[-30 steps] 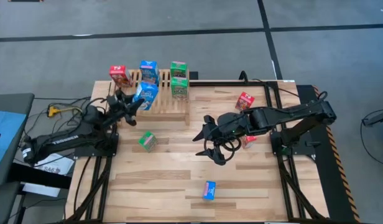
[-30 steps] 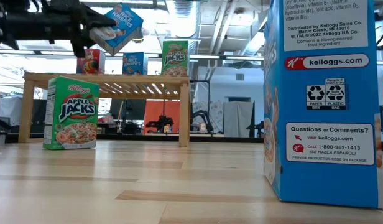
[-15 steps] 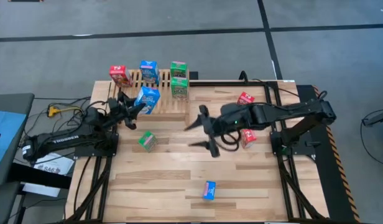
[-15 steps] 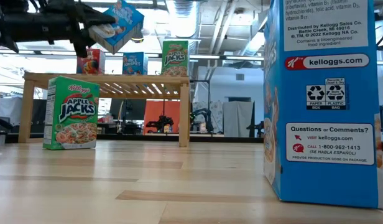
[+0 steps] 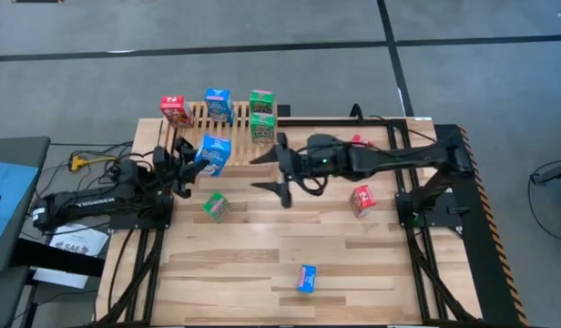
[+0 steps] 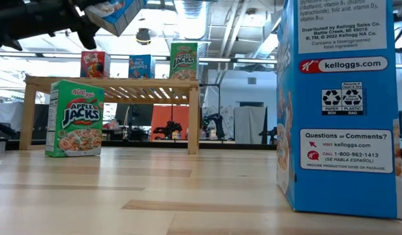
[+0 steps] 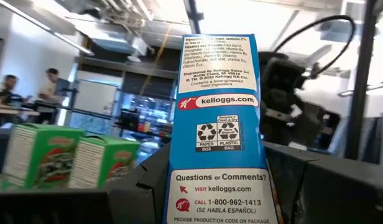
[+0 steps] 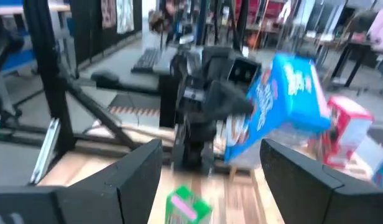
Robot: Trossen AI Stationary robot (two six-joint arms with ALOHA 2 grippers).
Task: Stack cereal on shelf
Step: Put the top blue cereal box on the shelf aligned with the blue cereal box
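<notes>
Rising since earlier, the left claw (image 5: 195,160) gripped a blue cereal box (image 5: 213,153); the right claw (image 5: 273,169), seemingly empty, gaped open near the shelf (image 5: 235,155).

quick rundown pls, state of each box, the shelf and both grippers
left gripper: shut on blue box, raised
blue box: held tilted in the air before the shelf
right gripper: open, empty, mid-table
shelf: holds red, blue and two green boxes
green box: on the table
two red boxes: on the table, right side
front blue box: on the table
</notes>
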